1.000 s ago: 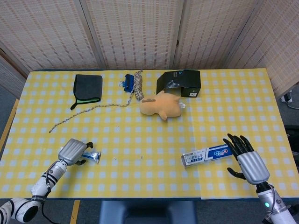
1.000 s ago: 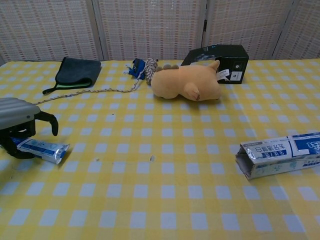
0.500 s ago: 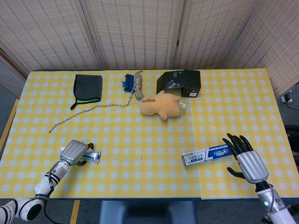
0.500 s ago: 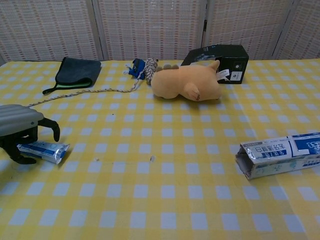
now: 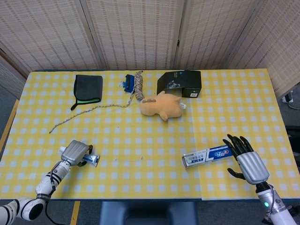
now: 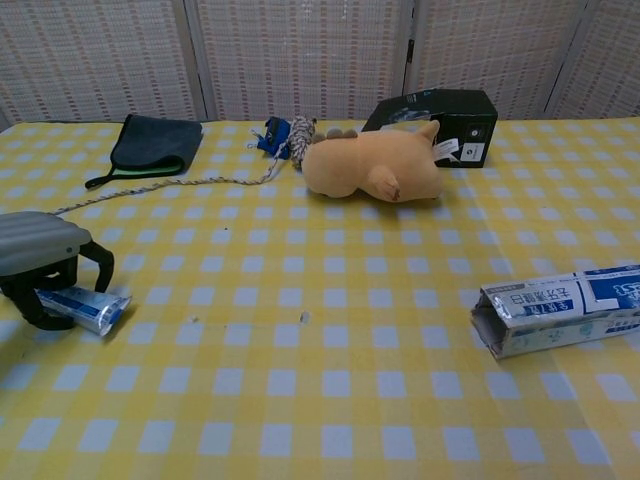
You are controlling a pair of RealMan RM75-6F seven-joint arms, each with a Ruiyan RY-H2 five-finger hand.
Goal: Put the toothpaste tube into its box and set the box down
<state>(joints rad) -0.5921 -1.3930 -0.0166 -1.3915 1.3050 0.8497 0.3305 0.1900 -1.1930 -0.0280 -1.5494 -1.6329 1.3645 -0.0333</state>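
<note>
The toothpaste tube (image 5: 90,160) (image 6: 88,308) lies at the table's front left, white and blue. My left hand (image 5: 73,152) (image 6: 38,262) is curled over its middle and grips it, with the fingers wrapped round the tube. The toothpaste box (image 5: 208,155) (image 6: 560,310) lies flat at the front right, its open end facing left. My right hand (image 5: 247,160) is just to the right of the box's right end, fingers spread and holding nothing; whether the fingertips touch the box I cannot tell. The chest view does not show this hand.
A tan plush toy (image 5: 161,106) lies mid-table, with a black box (image 5: 180,83) behind it. A dark cloth (image 5: 87,87), a coiled rope (image 5: 137,84) and its long trailing cord (image 5: 89,110) are at the back left.
My left hand has curled tighter round the tube and drawn it slightly left and toward the front edge. The right hand and the box have not moved.
</note>
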